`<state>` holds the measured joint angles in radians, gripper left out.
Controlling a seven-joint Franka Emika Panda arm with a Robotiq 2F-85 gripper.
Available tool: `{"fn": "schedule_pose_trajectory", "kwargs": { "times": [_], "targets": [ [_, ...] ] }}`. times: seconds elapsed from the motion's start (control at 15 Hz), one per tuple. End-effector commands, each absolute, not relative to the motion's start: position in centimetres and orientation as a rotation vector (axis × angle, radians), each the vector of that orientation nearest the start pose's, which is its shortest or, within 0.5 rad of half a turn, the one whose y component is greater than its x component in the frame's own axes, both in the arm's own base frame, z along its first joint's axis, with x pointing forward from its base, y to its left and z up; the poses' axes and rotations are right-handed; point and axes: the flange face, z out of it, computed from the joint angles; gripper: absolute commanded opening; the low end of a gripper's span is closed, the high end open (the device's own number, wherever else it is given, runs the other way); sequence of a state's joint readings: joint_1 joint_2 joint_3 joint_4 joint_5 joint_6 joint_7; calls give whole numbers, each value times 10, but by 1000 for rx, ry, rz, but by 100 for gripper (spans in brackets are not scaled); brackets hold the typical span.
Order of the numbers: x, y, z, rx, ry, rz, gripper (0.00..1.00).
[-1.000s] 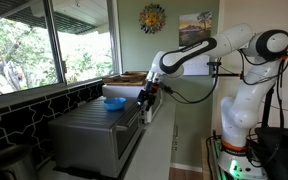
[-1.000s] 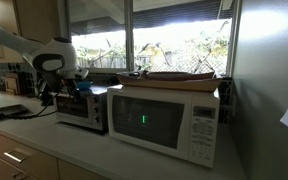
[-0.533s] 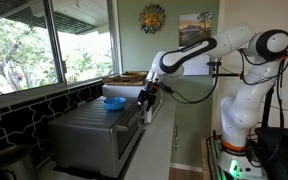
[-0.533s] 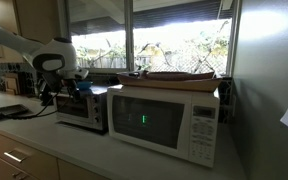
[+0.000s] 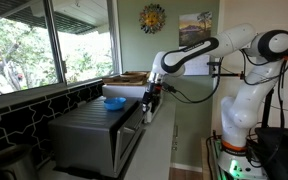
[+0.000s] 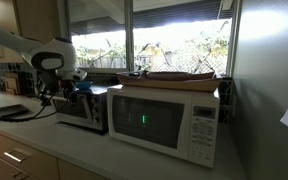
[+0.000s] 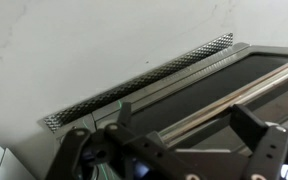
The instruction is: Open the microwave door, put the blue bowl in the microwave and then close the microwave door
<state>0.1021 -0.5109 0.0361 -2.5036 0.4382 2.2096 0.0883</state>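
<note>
At microwave door [image 5: 131,136] top edge, pincer [image 5: 149,98] spread

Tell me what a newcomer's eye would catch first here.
The white robot arm dominates an exterior view, its gripper at the grey microwave's top front edge. The bright blue bowl sits on top of that appliance. In an exterior view, a white microwave bearing a wooden tray fills the foreground.

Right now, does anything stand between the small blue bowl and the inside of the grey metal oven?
Yes: the wide grey front door with the dark window stands upright, apparently shut. The bright-blue round bowl sits on top of the grey brushed-metal oven; the claw is at the door's top edge.
</note>
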Motion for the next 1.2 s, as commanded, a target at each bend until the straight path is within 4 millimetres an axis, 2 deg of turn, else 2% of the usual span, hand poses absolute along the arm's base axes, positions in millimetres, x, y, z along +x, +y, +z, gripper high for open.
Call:
{"fn": "schedule_pose_trajectory", "kwargs": {
  "times": [0.0,0.53,1.13],
  "targets": [
    [382,55,462,-2816,241,-150,100],
    [359,24,431,-2892,301,-65,100],
    [347,14,414,-2905,306,65,100]
  ]
}}
